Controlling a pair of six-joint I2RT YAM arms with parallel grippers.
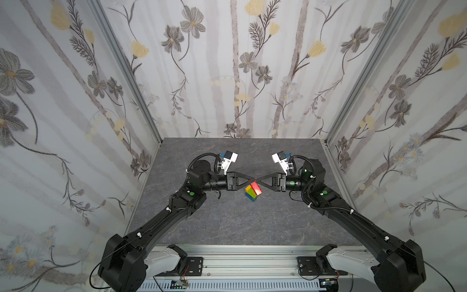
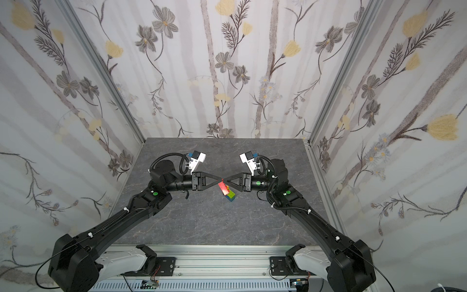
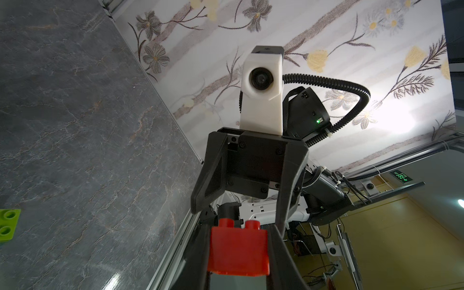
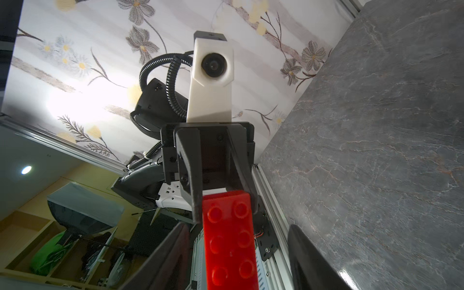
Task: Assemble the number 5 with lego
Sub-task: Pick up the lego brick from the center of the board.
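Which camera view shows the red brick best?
The right wrist view: the red brick is at the bottom centre, studs facing the camera, far end gripped by the left gripper. The left wrist view shows only its short end. In both top views the red brick is small and tilted.

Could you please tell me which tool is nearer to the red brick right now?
Left. The left tool is clamped on one end of the red brick; the right tool faces it, jaws open astride the other end, not touching.
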